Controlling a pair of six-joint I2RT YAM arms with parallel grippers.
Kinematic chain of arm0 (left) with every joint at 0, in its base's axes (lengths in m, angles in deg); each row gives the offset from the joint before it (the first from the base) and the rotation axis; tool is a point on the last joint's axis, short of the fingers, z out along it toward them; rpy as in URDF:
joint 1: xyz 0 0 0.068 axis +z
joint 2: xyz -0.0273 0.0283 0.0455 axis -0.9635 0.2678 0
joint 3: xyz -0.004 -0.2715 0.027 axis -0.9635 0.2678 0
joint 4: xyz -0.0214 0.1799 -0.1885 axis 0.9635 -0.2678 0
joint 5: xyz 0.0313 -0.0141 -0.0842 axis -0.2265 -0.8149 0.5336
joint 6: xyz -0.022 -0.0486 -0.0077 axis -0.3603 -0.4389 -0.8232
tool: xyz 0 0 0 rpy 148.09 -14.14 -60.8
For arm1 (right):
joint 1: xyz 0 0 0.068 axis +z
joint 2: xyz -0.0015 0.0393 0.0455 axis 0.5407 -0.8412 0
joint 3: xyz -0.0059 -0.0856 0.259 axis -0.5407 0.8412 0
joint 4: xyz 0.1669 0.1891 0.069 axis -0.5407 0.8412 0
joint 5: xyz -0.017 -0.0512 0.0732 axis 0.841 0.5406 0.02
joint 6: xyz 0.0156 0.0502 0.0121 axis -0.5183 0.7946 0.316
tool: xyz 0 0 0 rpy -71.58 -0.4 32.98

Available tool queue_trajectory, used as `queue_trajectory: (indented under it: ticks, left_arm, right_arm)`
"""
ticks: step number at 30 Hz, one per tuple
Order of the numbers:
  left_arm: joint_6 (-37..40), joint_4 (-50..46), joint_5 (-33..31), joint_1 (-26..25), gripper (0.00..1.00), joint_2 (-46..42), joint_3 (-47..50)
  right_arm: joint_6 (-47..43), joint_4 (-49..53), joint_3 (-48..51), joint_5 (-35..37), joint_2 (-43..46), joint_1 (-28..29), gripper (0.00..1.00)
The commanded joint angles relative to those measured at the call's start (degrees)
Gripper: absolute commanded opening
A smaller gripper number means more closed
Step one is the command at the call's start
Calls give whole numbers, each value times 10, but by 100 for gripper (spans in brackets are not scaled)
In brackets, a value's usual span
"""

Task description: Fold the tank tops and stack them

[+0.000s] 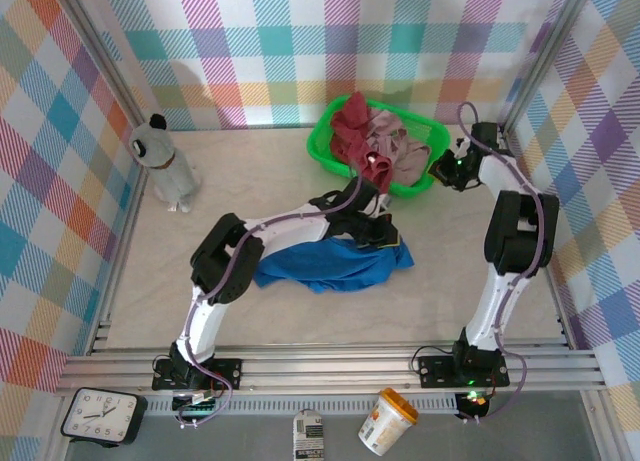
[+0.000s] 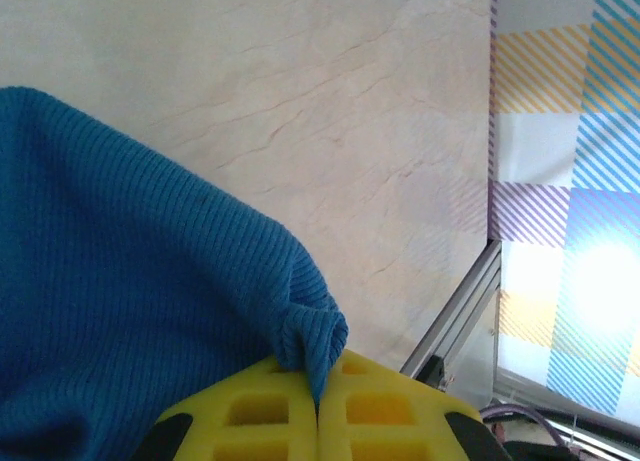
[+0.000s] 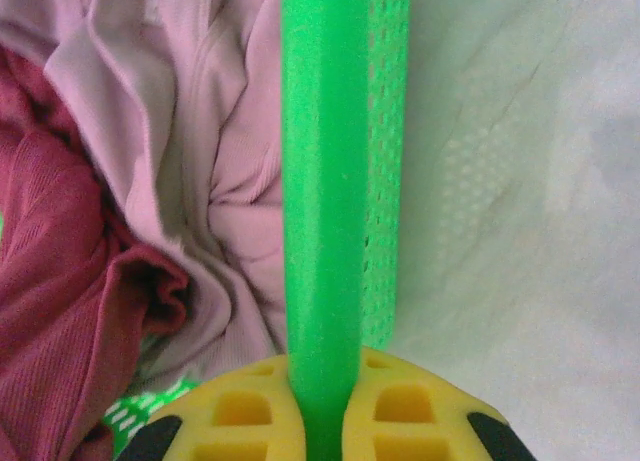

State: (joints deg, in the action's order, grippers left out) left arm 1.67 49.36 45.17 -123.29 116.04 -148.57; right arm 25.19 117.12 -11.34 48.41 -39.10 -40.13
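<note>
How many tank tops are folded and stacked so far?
None yet. The blue tank top is out on the table, crumpled, pinched by the left fingers. The right fingers grip the rim of the green basket. The dark red top and pink top lie bunched inside it. All three need folding and stacking.

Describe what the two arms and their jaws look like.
Both the left arm and right arm have white links, black joint housings and a pale purple cable running along them. Small green lights glow on the right arm. The jaws are yellow, moulded with rectangular recesses.
</note>
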Motion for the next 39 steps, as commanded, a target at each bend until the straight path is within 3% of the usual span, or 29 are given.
queue_trajectory:
  ticks: [1,5,11,16,21,28,34,39]
  left_arm:
    - [1,-3,3,-23,9,26,-54]
    - [3,0,-2,-30,30,34,-75]
    - [46,-45,-15,-26,46,-3,-79]
    - [111,-153,-54,-12,56,-54,-65]
    - [168,-258,-117,47,62,-138,9]
    - [225,-360,-248,179,65,-242,140]
    - [235,-314,-242,270,64,-230,210]
    - [221,-264,-183,277,57,-179,218]
  right_arm:
    - [-42,20,-71,25,-43,-19,2]
    - [-43,23,-122,34,-77,-37,9]
    - [-39,-3,-187,11,-116,-61,8]
    - [-53,-1,-266,1,-163,-67,10]
    - [-75,33,-314,18,-160,-68,32]
    - [-79,-1,-160,20,-4,-68,62]
    - [-64,-32,74,-33,181,-49,72]
    - [-62,-27,241,-51,311,2,76]
